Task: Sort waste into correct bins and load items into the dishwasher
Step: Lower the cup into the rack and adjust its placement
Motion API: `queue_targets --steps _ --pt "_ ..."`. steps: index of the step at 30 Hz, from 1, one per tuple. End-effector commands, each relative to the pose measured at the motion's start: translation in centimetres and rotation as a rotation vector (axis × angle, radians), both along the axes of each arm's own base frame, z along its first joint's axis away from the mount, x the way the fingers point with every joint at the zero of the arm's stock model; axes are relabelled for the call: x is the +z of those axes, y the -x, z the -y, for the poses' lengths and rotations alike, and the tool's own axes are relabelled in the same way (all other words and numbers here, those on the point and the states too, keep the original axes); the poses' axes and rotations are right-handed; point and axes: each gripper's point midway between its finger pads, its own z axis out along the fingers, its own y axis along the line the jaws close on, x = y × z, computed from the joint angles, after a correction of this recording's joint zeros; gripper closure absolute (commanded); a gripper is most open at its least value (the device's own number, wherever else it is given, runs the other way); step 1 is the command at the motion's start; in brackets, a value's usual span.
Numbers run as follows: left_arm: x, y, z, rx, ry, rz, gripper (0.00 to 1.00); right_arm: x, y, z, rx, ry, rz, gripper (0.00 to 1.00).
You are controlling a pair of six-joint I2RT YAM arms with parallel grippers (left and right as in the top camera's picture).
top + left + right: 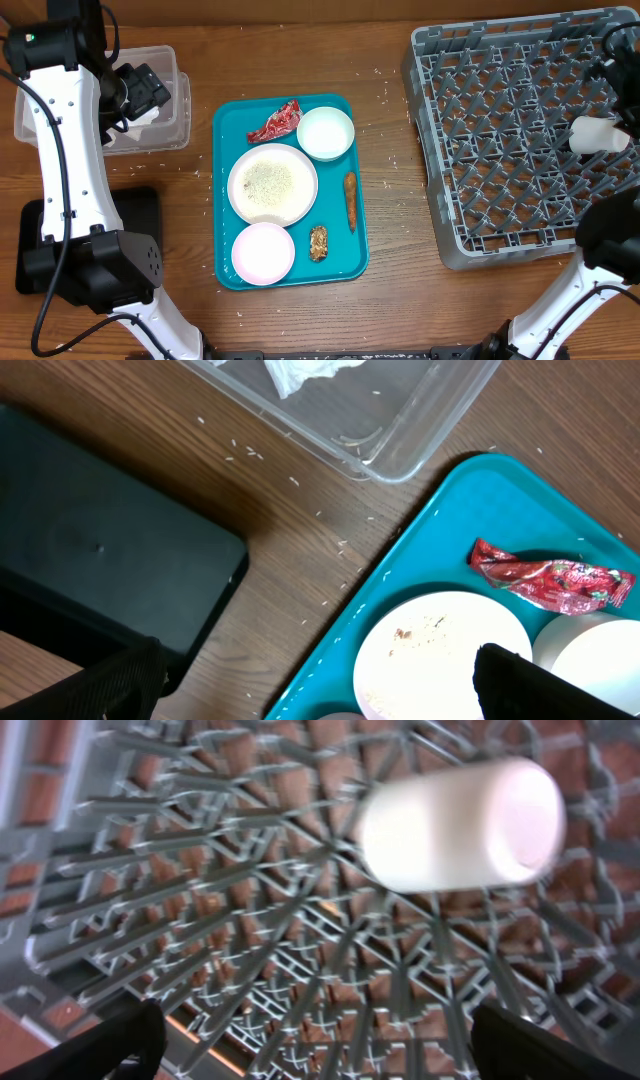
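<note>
The crumpled napkin (300, 372) lies in the clear tub (176, 62). Above that tub my left gripper (320, 695) stands open and empty. The black tray (100, 560) sits in front of the tub. On the teal tray (224, 190) lie the foil wrapper (276, 122), a bowl (326, 133), a large plate (272, 184) dusted with rice, a smaller dish (263, 253), the sausage (350, 200) and the nutty chunk (318, 243). A small white cup (460, 823) lies on its side in the grey dish rack (500, 130). My right gripper (318, 1040) is open above it and clear of it.
Rice crumbs (330, 550) are scattered over the wooden table between the tub, the black tray and the teal tray. The left arm (60, 170) covers part of the black tray. The rack fills the right side up to the table's edge.
</note>
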Motion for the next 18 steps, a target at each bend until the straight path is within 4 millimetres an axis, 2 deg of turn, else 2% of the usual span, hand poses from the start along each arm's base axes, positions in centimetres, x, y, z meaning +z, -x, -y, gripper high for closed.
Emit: queue_targets --steps 1,3,4,5,8,10,12,18 --pt "0.3 -0.1 -0.2 -0.016 -0.019 0.009 0.00 5.4 -0.3 -0.5 0.044 0.186 0.097 0.00" --pt "0.3 -0.1 -0.2 -0.017 -0.019 0.008 0.00 5.5 0.2 1.5 -0.046 0.275 0.061 0.00" --pt "0.3 0.0 -0.2 -0.017 -0.019 0.004 0.00 5.3 0.3 2.2 -0.074 0.296 0.053 0.09" --pt "0.3 0.1 -0.2 -0.017 -0.018 0.000 0.00 5.2 0.4 3.1 -0.097 0.306 0.051 0.26" --pt "0.2 0.4 -0.1 -0.021 -0.016 -0.014 0.00 4.3 0.9 5.4 -0.176 0.290 0.046 0.66" --pt "0.1 0.7 -0.1 -0.022 -0.014 -0.026 0.00 3.4 1.4 6.8 -0.222 0.257 0.036 0.83" --pt "0.1 0.8 0.0 -0.021 -0.013 -0.028 0.00 2.2 1.7 7.5 -0.236 0.202 0.027 0.91" --pt "0.2 0.4 -0.1 -0.020 -0.016 -0.012 0.00 -1.2 2.0 8.1 -0.242 0.115 -0.032 0.96"
